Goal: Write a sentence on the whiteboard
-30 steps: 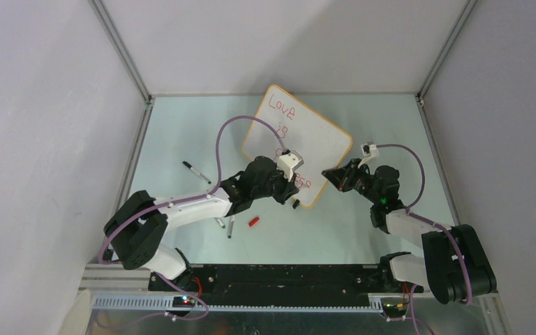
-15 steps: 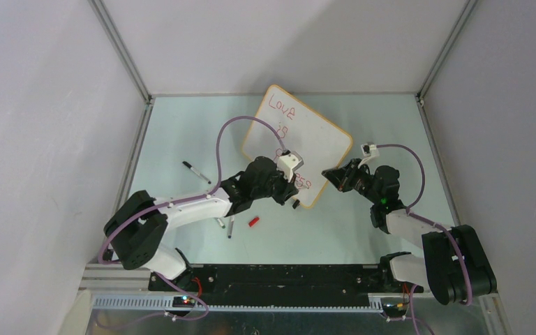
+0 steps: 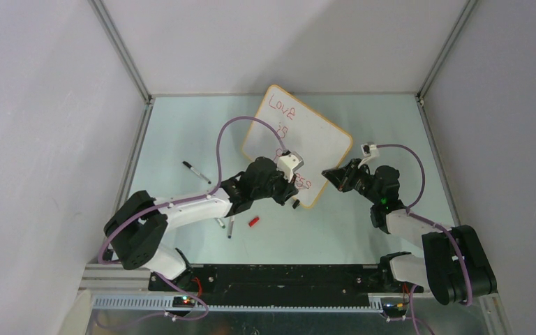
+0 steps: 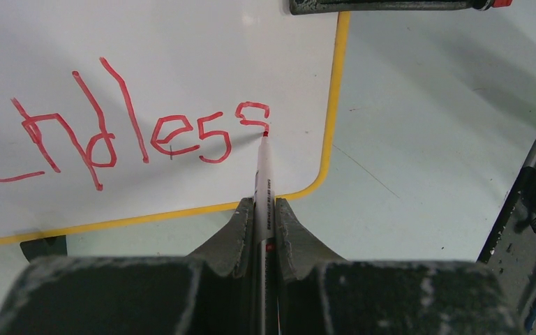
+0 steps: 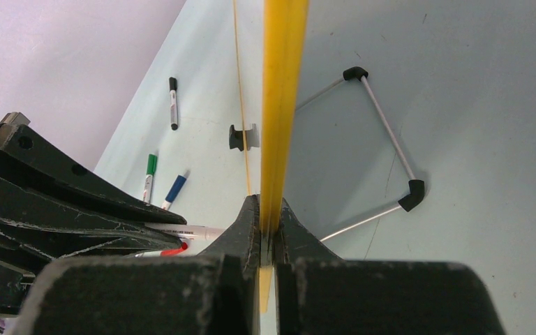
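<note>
I have the whiteboard [image 3: 300, 139] sitting toward the back of the pale green table [image 3: 181, 139], turned at an angle so that one corner points at the far wall. From the top view I can read the sentence [image 3: 281, 105] running down it in red, though the left arm covers the lower lines.

The left gripper [image 4: 259, 209] has its jaws drawn in narrow on a white-barrelled red marker [image 4: 262, 174]. The barrel sits in the groove between the fingers, and the tip touches the board just beside its lower right corner. My left wrist camera shows "endles" in red, then a small hooked stroke where the tip rests, so the last letter is only half formed. A black clip foot [image 4: 44, 248] shows under the frame's near edge.

The right gripper [image 5: 269, 209] is pinched fully down on the board's orange-yellow frame, which that camera sees edge-on. Behind the board there is a thin wire stand [image 5: 386, 128] with black corner pieces; I cannot tell from this angle whether the board leans on it.

Loose on the table to the left lie a black-capped marker [image 3: 197, 172], a green one [image 5: 149, 174] and a blue one [image 5: 174, 188], with a small red cap [image 3: 254, 222] near the left arm's wrist
</note>
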Motion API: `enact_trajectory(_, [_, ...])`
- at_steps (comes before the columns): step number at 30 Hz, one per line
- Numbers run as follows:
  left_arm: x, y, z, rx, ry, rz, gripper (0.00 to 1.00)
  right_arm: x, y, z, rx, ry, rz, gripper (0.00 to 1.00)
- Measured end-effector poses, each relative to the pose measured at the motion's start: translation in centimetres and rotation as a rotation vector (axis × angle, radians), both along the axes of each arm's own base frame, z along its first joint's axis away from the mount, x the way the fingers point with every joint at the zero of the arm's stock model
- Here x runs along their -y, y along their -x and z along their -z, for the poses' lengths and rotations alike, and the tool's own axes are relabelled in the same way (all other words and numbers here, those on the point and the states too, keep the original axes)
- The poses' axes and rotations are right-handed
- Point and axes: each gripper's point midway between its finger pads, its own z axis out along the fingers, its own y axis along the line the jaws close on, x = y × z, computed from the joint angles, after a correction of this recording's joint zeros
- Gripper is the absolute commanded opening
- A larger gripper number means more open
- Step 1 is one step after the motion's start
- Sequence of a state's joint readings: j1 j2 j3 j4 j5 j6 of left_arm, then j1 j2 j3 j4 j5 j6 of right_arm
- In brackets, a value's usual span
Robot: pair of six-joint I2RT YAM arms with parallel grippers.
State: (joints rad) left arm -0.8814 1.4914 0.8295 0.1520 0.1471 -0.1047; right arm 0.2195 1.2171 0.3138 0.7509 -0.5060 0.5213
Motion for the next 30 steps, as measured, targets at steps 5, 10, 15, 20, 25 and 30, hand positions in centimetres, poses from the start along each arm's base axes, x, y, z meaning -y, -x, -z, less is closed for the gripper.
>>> enact_trajectory(5, [-0.11,-0.13,0.05,0.002,-0.004,-0.009,0.00,0.01,0.00,0.03,-0.001,0.001,0.000,0.00])
enact_trajectory(10, [-0.17,-0.21,0.07,0.003,-0.007,-0.015,0.00,0.01,0.00,0.02,0.000,0.001,0.001,0.00])
enact_trajectory(15, [-0.25,-0.29,0.11,0.000,-0.007,-0.026,0.00,0.02,-0.01,0.04,0.000,0.002,0.001,0.00])
enact_trajectory(20, [-0.32,-0.38,0.13,-0.002,-0.007,-0.036,0.00,0.03,-0.01,0.03,0.000,0.003,0.001,0.00])
enact_trajectory(25, [-0.38,-0.47,0.14,-0.008,-0.005,-0.049,0.00,0.04,0.01,0.07,-0.001,0.003,0.001,0.00])
enact_trajectory(30, [-0.40,-0.51,0.14,-0.008,-0.005,-0.052,0.00,0.04,0.01,0.07,-0.002,0.003,0.001,0.00])
